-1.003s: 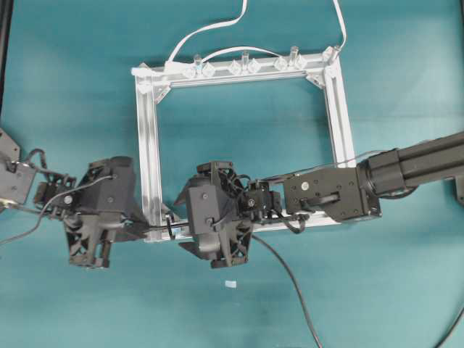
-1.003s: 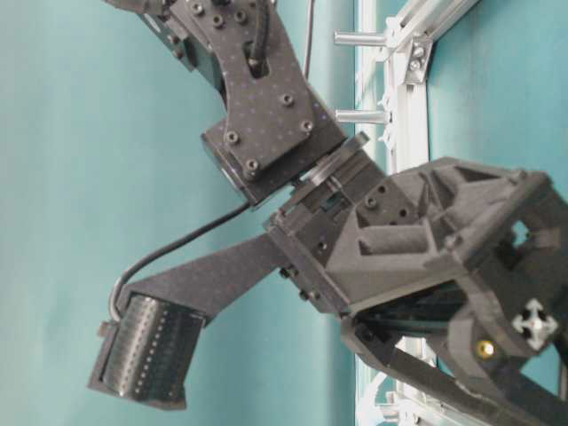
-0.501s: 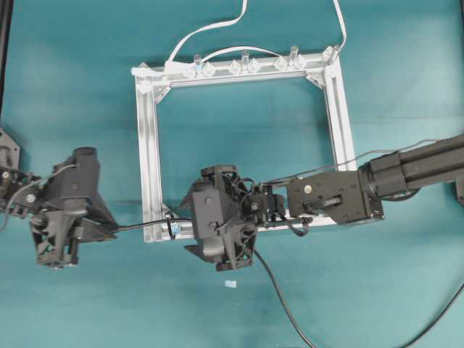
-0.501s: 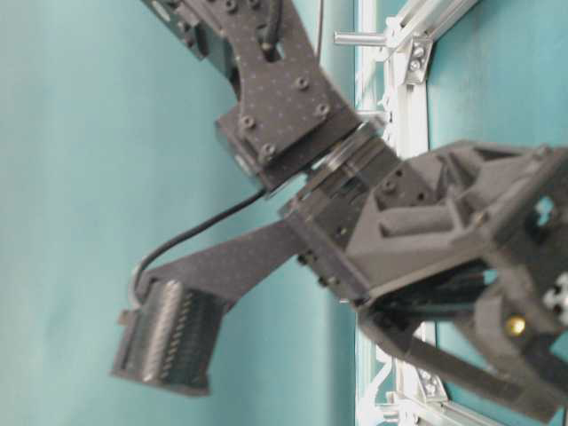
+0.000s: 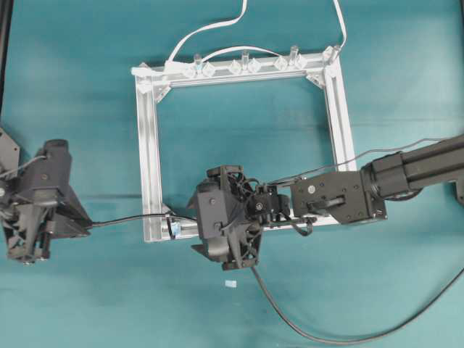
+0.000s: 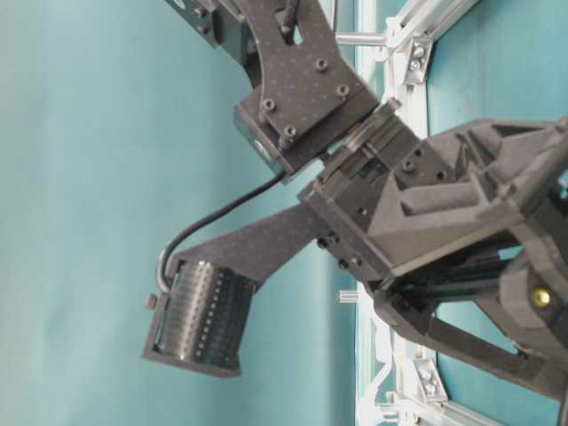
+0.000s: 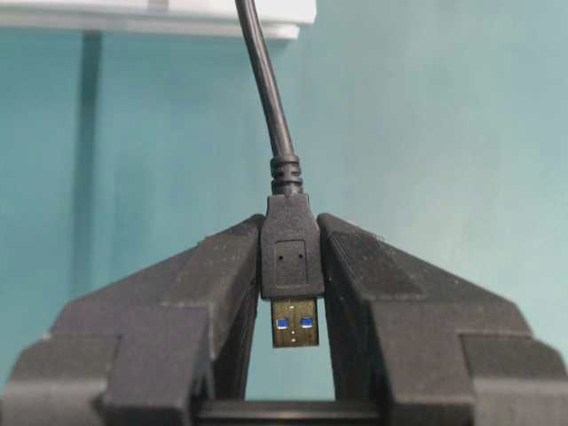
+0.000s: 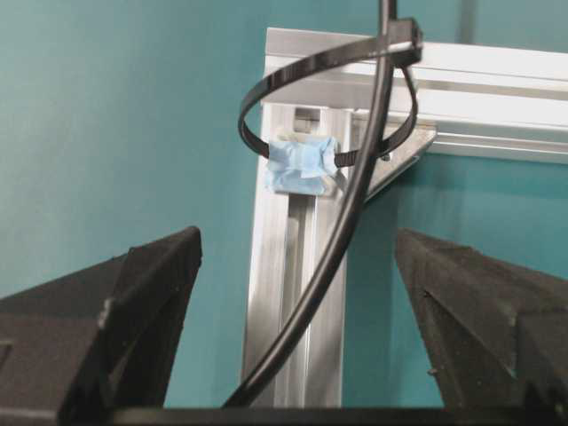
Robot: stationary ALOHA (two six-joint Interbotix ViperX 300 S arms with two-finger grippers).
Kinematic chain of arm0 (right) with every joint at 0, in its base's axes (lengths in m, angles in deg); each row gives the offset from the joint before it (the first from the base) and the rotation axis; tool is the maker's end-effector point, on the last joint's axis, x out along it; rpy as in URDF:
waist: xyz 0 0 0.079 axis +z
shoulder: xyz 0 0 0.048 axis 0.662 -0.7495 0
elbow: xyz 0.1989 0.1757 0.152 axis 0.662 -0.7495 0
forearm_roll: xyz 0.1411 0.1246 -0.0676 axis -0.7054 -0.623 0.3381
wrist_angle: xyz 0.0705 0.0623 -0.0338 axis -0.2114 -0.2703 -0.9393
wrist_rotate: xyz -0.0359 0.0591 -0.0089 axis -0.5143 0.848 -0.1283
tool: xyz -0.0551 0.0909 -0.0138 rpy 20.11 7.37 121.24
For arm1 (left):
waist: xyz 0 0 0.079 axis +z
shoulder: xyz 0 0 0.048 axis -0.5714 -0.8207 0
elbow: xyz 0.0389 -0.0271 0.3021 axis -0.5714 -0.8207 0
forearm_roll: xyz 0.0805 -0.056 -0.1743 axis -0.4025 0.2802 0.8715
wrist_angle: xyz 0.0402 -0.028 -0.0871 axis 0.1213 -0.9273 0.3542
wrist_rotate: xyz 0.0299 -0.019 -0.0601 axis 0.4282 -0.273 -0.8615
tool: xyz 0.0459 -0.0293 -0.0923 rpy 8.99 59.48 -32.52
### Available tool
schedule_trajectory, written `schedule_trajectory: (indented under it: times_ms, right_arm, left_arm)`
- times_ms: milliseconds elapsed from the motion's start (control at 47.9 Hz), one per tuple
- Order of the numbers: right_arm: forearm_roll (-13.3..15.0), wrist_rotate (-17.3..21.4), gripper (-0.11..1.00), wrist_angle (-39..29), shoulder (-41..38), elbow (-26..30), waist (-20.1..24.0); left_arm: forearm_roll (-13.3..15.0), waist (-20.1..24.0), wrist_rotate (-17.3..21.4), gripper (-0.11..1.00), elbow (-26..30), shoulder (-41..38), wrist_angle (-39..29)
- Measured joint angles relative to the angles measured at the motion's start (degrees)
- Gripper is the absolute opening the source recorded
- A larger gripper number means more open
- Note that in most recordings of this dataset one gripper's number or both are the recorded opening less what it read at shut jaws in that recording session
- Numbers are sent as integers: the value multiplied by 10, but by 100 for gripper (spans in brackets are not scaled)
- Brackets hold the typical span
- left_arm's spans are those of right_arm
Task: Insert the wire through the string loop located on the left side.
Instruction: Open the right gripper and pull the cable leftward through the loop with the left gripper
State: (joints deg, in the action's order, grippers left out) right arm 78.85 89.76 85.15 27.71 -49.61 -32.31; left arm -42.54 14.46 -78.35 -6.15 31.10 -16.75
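Note:
In the left wrist view my left gripper (image 7: 291, 232) is shut on the black plug (image 7: 290, 257) of the wire (image 7: 266, 80), whose metal tip points back between the fingers. Overhead, that gripper (image 5: 83, 223) is far left of the frame, and the wire (image 5: 127, 218) runs taut from it to the frame's lower left corner. There the wire (image 8: 355, 213) passes through the string loop (image 8: 253, 102), a thin black band with a pale blue bit. My right gripper (image 8: 297, 238) stands open just behind the loop, the wire running loose between its fingers.
The square aluminium frame (image 5: 151, 145) lies flat on the teal table. Clear clips (image 5: 243, 67) and a white cable (image 5: 210, 29) sit along its top bar. The wire's slack (image 5: 326, 337) curves off across the lower right. A small white scrap (image 5: 230, 283) lies below my right gripper.
My left gripper has moved left, away from the frame, drawing the wire through the loop. The slack on the table has swung right. My right gripper shifted slightly and stayed open.

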Motion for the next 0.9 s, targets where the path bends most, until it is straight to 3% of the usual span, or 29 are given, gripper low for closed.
schedule_trajectory:
  times_ms: [334,898]
  right_arm:
    - [0,0,88,0,-1,0,0]
    - [0,0,88,0,0,0,-1]
  left_arm:
    - [0,-5,-4,21,-29,60,-34]
    - [1,-31,-27,21,-40,63,-40]
